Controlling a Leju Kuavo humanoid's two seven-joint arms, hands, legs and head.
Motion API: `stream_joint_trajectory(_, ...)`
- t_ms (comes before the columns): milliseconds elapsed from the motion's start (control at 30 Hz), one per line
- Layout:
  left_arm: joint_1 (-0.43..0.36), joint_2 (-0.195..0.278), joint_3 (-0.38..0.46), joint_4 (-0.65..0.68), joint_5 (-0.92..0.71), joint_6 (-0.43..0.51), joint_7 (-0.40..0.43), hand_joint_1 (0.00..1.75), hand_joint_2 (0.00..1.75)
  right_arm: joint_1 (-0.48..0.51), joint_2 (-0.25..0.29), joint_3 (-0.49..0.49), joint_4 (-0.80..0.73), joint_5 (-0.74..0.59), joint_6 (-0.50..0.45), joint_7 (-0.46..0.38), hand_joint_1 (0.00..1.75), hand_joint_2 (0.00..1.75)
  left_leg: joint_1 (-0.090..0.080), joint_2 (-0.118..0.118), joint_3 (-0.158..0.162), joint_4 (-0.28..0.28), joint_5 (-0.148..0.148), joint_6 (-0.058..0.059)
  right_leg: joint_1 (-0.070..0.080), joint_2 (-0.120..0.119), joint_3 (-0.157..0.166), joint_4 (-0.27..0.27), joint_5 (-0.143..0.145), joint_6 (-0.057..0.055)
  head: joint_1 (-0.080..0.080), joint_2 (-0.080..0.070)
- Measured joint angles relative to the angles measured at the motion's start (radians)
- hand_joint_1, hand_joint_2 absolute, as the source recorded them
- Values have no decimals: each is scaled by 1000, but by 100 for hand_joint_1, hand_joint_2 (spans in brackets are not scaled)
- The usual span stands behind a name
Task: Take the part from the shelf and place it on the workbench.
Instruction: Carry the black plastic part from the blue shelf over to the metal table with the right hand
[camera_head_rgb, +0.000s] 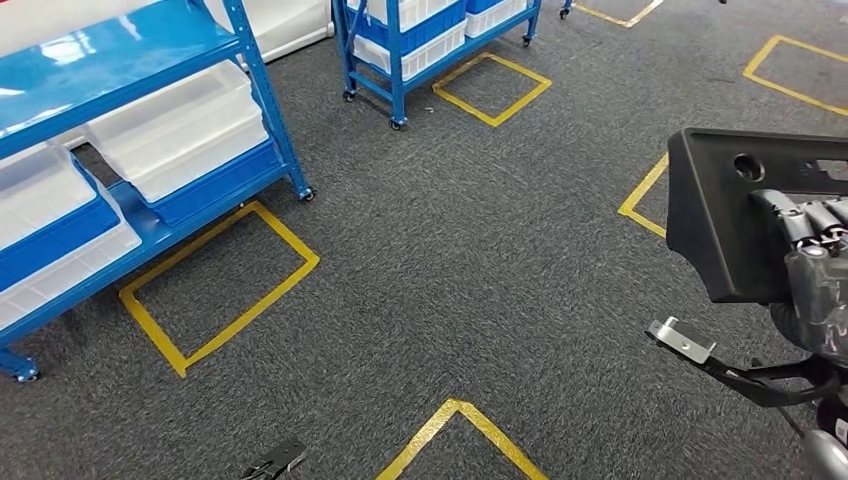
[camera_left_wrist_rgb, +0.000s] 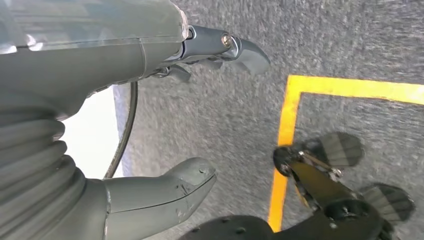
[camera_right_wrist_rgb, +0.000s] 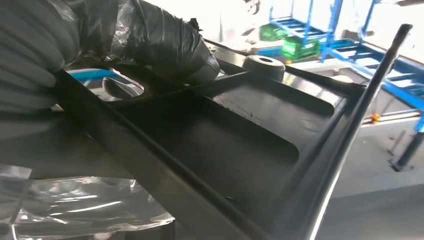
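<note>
A wide stretch of dark grey carpet floor (camera_head_rgb: 450, 250), marked with yellow tape rectangles (camera_head_rgb: 215, 290), lies open between the blue metal shelf racks (camera_head_rgb: 150, 130) holding white plastic bins (camera_head_rgb: 185, 125) and the robot. The flat black moulded plastic part (camera_head_rgb: 715, 215) is held up at the right, fingers of the right hand (camera_head_rgb: 810, 235) curled over its edge. The left hand (camera_left_wrist_rgb: 150, 115) hangs over the carpet, holding nothing, thumb and fingers apart.

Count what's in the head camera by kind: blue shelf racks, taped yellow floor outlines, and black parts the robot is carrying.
Blue shelf racks: 2
Yellow taped floor outlines: 6
Black part, held by the right hand: 1
Total: 9
</note>
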Motion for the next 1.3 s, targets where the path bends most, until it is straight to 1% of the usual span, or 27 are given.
stream_joint_trajectory(33,-2,0,0,0,-1,-1,-2,0,175,-4,-5,0,0,12,2,5,175,175,1,13,3,-8,5,7,1,-13,-5,6,-4,5,1,0)
stream_joint_trajectory(67,-3,0,1,0,-1,-2,-4,0,175,-11,-10,2,2,28,5,11,175,175,2,28,5,-16,10,14,3,-39,-17,29,-21,8,2,0)
stream_joint_trajectory(133,-3,0,2,0,-2,-3,-6,0,175,-27,-17,7,4,54,8,20,175,175,1,56,7,-24,15,23,5,-103,-66,133,-79,13,4,0)
stream_joint_trajectory(200,-1,0,6,0,-2,-2,-6,0,175,-34,-19,11,8,67,10,24,175,175,-2,83,5,-23,15,25,1,-125,-118,248,-124,20,5,0)
stream_joint_trajectory(233,0,0,8,0,-2,-2,-6,0,175,-35,-19,12,10,71,11,26,175,175,-2,96,5,-21,13,24,-2,-129,-125,267,-122,23,5,0)
stream_joint_trajectory(267,-1,0,9,0,-3,-2,-7,0,175,-37,-21,12,12,74,12,27,175,175,-2,109,5,-19,11,22,-4,-134,-111,246,-103,25,5,0)
stream_joint_trajectory(300,-2,0,10,0,-3,-2,-8,0,175,-41,-23,12,13,77,12,29,175,175,-2,121,6,-16,8,19,-6,-144,-79,190,-72,27,5,0)
stream_joint_trajectory(367,-4,1,11,0,-5,-1,-9,0,175,-49,-29,12,16,81,14,33,175,175,-5,140,6,-7,-2,9,-3,-187,-9,60,-29,23,5,0)
stream_joint_trajectory(433,-5,2,13,0,-9,-1,-10,0,175,-55,-33,13,20,84,15,37,175,175,-10,156,7,-2,-9,-3,6,-205,14,9,-21,11,4,0)
stream_joint_trajectory(500,-5,2,16,0,-10,0,-11,0,175,-58,-38,14,24,87,17,39,175,175,-10,172,10,-2,-14,-14,9,-181,11,8,-19,-1,4,0)
stream_joint_trajectory(567,-5,2,18,0,-10,1,-13,0,175,-61,-42,14,26,89,20,42,175,175,-5,147,3,24,-39,-24,7,-160,11,3,-14,-14,4,0)
stream_joint_trajectory(600,-5,2,19,0,-10,1,-13,0,175,-63,-43,16,26,90,21,43,175,175,-2,121,-14,64,-66,-27,5,-151,12,0,-12,-21,4,0)
stream_joint_trajectory(667,-1,3,21,0,-11,1,-15,0,175,-66,-44,21,26,93,26,46,175,175,0,78,-73,195,-132,-28,7,-129,11,0,-11,-28,3,0)
stream_joint_trajectory(700,2,3,24,0,-11,0,-15,0,175,-66,-44,24,27,95,28,46,175,175,0,71,-104,255,-151,-28,8,-116,11,1,-11,-29,3,0)
stream_joint_trajectory(733,3,4,26,0,-11,0,-15,0,175,-66,-44,26,27,97,31,47,175,175,0,68,-122,286,-151,-27,9,-103,11,2,-11,-29,3,0)
stream_joint_trajectory(767,4,4,30,0,-11,-1,-16,0,175,-66,-44,27,28,98,32,47,175,175,0,66,-124,279,-131,-25,11,-89,11,3,-11,-29,3,0)
stream_joint_trajectory(800,5,5,32,0,-10,-1,-17,0,175,-68,-44,27,28,98,33,47,175,175,0,60,-107,233,-95,-21,11,-75,12,4,-11,-29,3,0)
stream_joint_trajectory(867,5,7,35,1,-10,-3,-19,0,175,-71,-44,27,29,99,34,48,175,175,1,23,-54,100,-23,-10,11,-49,10,8,-12,-27,4,0)
stream_joint_trajectory(933,6,10,37,1,-10,-3,-21,0,175,-75,-45,27,29,99,35,48,175,175,1,-7,-23,25,0,-3,9,-25,2,11,-8,-18,4,0)
stream_joint_trajectory(1000,4,12,39,1,-11,-3,-21,0,175,-75,-50,27,30,100,35,48,175,175,-1,5,-18,13,0,2,6,-1,-6,7,0,-4,4,0)
stream_joint_trajectory(1033,3,12,40,1,-11,-3,-22,0,175,-74,-54,27,30,100,36,49,175,175,-1,18,-15,6,5,8,5,-3,-8,8,-1,2,4,0)
stream_joint_trajectory(1100,2,13,42,1,-11,-3,-22,0,175,-74,-61,26,32,100,36,49,175,175,0,43,-7,-12,15,23,7,-50,-28,49,-29,11,6,0)
stream_joint_trajectory(1167,4,13,43,1,-12,-4,-23,0,175,-74,-64,27,33,99,35,49,175,175,-2,67,-5,-19,18,30,7,-110,-80,159,-90,18,7,0)
stream_joint_trajectory(1200,5,13,43,1,-12,-4,-23,0,175,-71,-64,27,34,99,35,49,175,175,-4,80,-6,-18,18,30,5,-121,-107,218,-113,21,8,0)
stream_joint_trajectory(1233,6,13,43,1,-12,-5,-23,0,175,-68,-65,27,34,99,36,49,175,175,-5,93,-6,-18,17,30,2,-127,-122,254,-123,24,8,0)
stream_joint_trajectory(1267,6,13,44,1,-13,-6,-23,0,175,-66,-66,26,35,99,37,49,175,175,-5,106,-6,-17,16,29,-1,-131,-120,256,-114,27,8,0)
stream_joint_trajectory(1300,6,13,44,1,-13,-8,-24,0,175,-65,-67,26,35,98,38,49,175,175,-6,118,-6,-15,14,27,-3,-138,-98,219,-91,29,8,0)
